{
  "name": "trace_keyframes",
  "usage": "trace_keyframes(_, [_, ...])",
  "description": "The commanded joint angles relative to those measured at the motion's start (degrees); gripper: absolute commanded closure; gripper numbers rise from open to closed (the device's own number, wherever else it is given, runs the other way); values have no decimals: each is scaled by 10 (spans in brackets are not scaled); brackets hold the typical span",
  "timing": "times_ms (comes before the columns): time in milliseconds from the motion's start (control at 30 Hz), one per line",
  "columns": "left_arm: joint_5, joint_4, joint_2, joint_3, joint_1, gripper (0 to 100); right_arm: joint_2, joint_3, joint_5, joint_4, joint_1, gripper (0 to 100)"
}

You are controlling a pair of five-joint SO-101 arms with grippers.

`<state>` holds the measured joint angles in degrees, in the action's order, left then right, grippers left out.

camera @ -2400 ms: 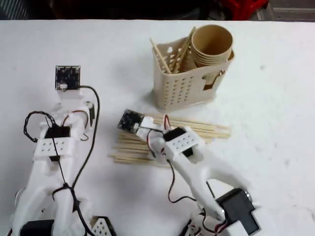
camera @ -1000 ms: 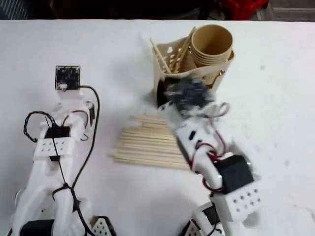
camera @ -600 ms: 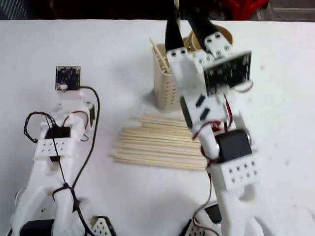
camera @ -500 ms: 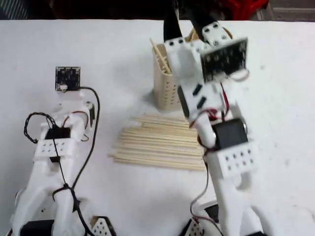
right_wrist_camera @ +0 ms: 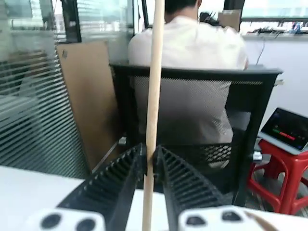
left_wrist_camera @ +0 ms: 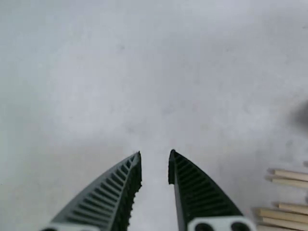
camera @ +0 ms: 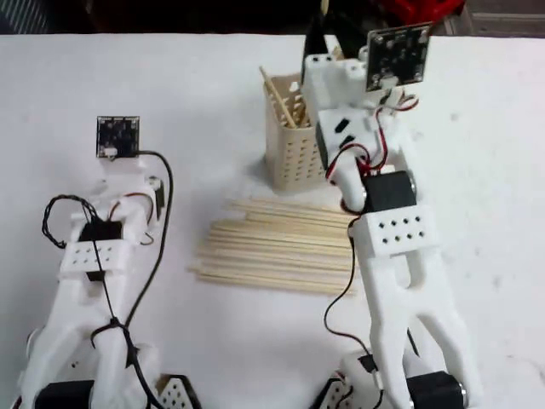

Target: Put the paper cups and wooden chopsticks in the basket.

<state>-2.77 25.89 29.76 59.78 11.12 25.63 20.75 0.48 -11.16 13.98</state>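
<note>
Wooden chopstick (right_wrist_camera: 154, 72) upright, pinched tight in the right end effector (right_wrist_camera: 153, 159), raised above the basket (camera: 289, 153)! More chopsticks (camera: 272, 251) lie piled on the tabletop (camera: 170, 77) just in front of the basket. Left end effector (left_wrist_camera: 154, 166) hovers low, tips slightly parted, gripping nothing.

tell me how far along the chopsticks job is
Partly done. A few chopsticks stand in the basket. The right tool is shut on one chopstick, held up near the basket. A large pile lies on the table to be moved; the left tool is open and empty.
</note>
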Motion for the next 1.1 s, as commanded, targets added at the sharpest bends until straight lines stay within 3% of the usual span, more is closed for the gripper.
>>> trace_keyframes(0, [-6, -13, 21, -4, -9, 890, 3, 19, -5, 9, -8, 911])
trace_keyframes(133, [-6, -13, 21, -4, -9, 890, 3, 24, -5, -22, -10, 824])
trace_keyframes(300, [-6, -33, 21, -2, -6, 890, 3, 25, -5, -120, -9, 817])
trace_keyframes(533, [-7, -61, 21, 12, -6, 890, 68, 30, -4, -399, -29, 818])
trace_keyframes(667, [-7, -65, 21, 12, -6, 890, 147, 31, 111, -501, 14, 841])
trace_keyframes(833, [-7, -66, 21, 13, 5, 890, 173, 64, 240, -599, 161, 866])
trace_keyframes(933, [-7, -67, 21, 11, 14, 890, 166, 146, 328, -591, 236, 815])
trace_keyframes(1067, [-7, -67, 21, 11, 14, 890, 153, 258, 341, -497, 255, 793])
